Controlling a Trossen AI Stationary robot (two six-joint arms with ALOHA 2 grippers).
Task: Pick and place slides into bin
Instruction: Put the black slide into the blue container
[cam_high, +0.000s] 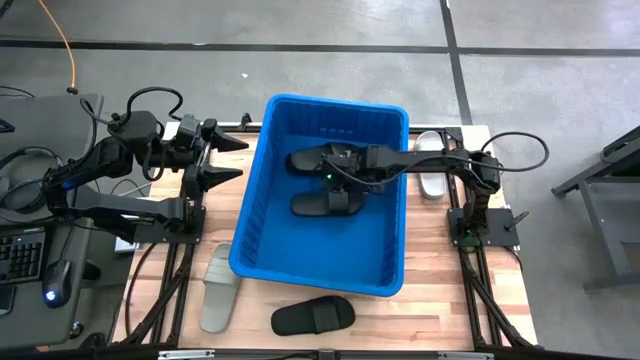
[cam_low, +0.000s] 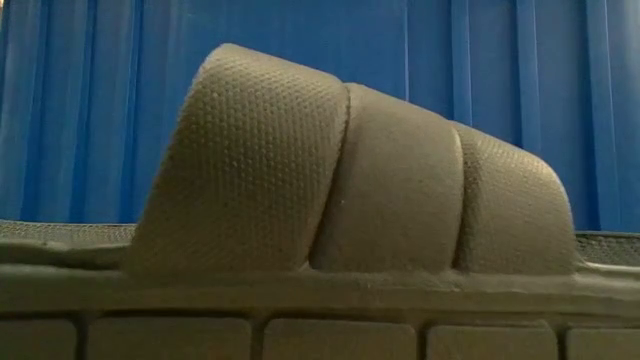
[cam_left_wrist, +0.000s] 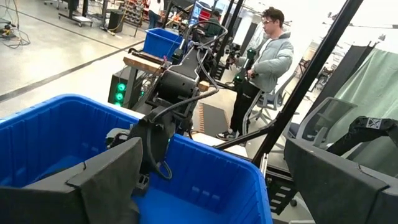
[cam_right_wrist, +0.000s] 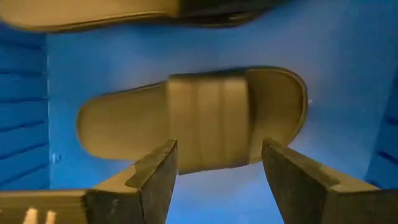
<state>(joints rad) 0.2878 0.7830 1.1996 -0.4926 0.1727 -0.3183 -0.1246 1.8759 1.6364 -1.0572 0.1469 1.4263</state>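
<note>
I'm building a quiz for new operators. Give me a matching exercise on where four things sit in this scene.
Things:
1. black slide under the right gripper
2. grey slide
3. white slide
4. left gripper

Places:
A. on the table, on the bin's left-arm side
B. open, outside the bin
C. on the bin floor
D. on the table by the right arm's base

Pairs: 1-C, 2-A, 3-D, 4-B
</note>
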